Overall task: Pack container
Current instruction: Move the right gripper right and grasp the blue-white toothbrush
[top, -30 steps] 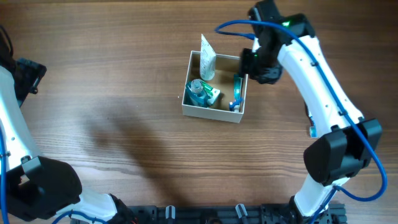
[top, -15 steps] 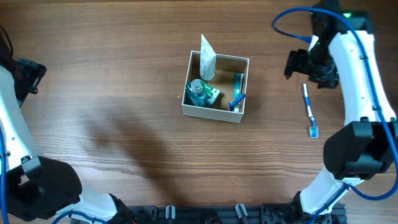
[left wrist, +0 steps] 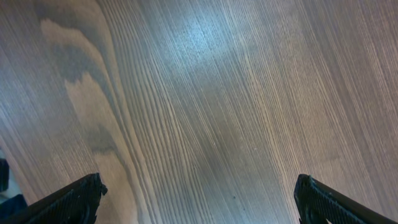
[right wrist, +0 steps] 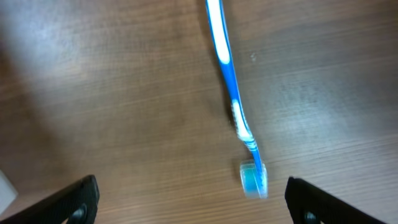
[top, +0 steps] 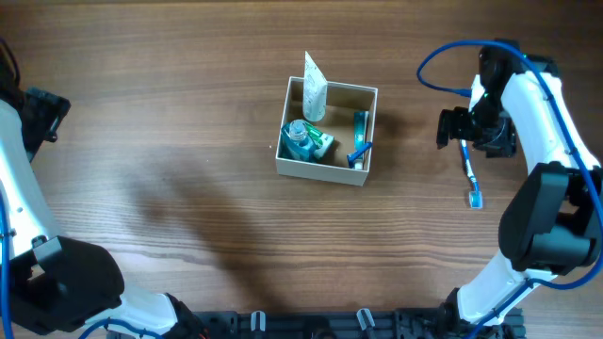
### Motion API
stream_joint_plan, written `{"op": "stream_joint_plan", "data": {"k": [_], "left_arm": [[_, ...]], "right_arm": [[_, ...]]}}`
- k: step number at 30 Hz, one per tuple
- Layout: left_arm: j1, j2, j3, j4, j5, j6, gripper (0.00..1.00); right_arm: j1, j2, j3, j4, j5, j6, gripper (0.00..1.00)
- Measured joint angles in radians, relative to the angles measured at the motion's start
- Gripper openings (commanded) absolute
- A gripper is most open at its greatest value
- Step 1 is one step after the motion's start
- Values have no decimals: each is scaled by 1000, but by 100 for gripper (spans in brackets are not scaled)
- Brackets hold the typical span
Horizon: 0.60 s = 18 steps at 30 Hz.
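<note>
At the far left of the overhead view, the left gripper (top: 42, 111) sits over the edge of the wooden table (top: 188, 75), well apart from everything else. Its wrist camera shows the left gripper (left wrist: 199, 208) with its two fingers spread wide, only the dark tips in view at the bottom corners, and nothing but bare wood grain between them.

The container (top: 320, 170) stands near the middle of the table, a little right of centre, its white walls framing a tan inside. A white tube (top: 314, 89) stands in its back-left corner, leaning, with its flat end sticking up above the rim. A teal bottle (top: 301, 139) lies at the front left, and a blue-green item (top: 359, 137) lies along the right wall (what it is cannot be told from above).

To the right, well clear of the container, the right gripper (top: 473, 132) hangs over the upper end of a toothbrush (top: 468, 169) that lies flat on the table. In the wrist view the right gripper (right wrist: 196, 199) has its fingers wide apart, and the blue-and-white toothbrush (right wrist: 231, 102) lies on the wood between them, touching neither, its light blue head (right wrist: 252, 177) nearest the camera.
</note>
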Motion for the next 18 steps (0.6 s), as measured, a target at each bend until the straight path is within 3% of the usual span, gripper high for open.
{"op": "stream_joint_plan", "data": {"k": [5,18], "left_arm": [[0,0,0,0,0,0,100],[0,0,0,0,0,0,100]], "right_arm": [[0,1,-112,79,0,-39,97],[-3,6,-148,242,0,-200,100]]}}
